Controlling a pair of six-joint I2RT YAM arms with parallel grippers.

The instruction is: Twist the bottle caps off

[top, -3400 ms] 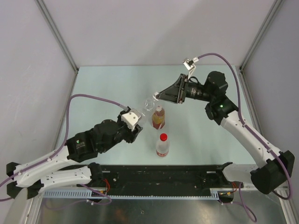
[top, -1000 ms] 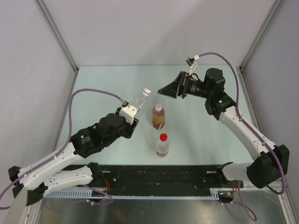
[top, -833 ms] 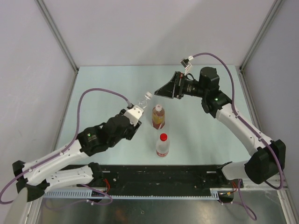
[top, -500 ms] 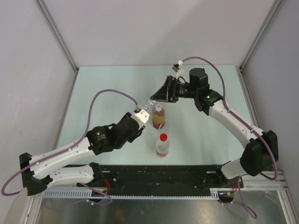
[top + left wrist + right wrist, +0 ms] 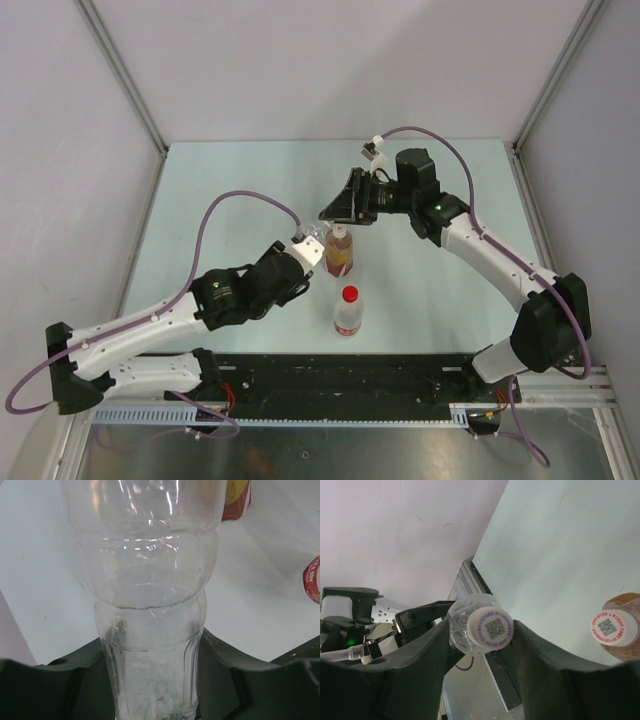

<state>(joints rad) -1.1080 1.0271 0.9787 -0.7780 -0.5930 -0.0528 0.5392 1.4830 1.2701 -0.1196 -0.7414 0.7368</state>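
Note:
My left gripper (image 5: 303,246) is shut on the plain clear bottle (image 5: 150,580) and holds it off the table, tilted toward the right arm. My right gripper (image 5: 480,626) is open, its jaws on either side of that bottle's white cap (image 5: 490,628); the right finger touches the cap's edge and the left finger stands apart from it. The amber bottle (image 5: 339,255) stands upright with its pale cap (image 5: 614,627) on. The bottle with the red-and-white label (image 5: 347,318) stands nearer the front with its red cap (image 5: 350,293) on.
The pale green table (image 5: 230,190) is walled by grey panels at the back and sides. A black rail (image 5: 350,380) runs along the near edge. The two standing bottles are just right of my left gripper.
The left arm has lowered the clear bottle. The right gripper has swung left and down until its jaws stand around the white cap.

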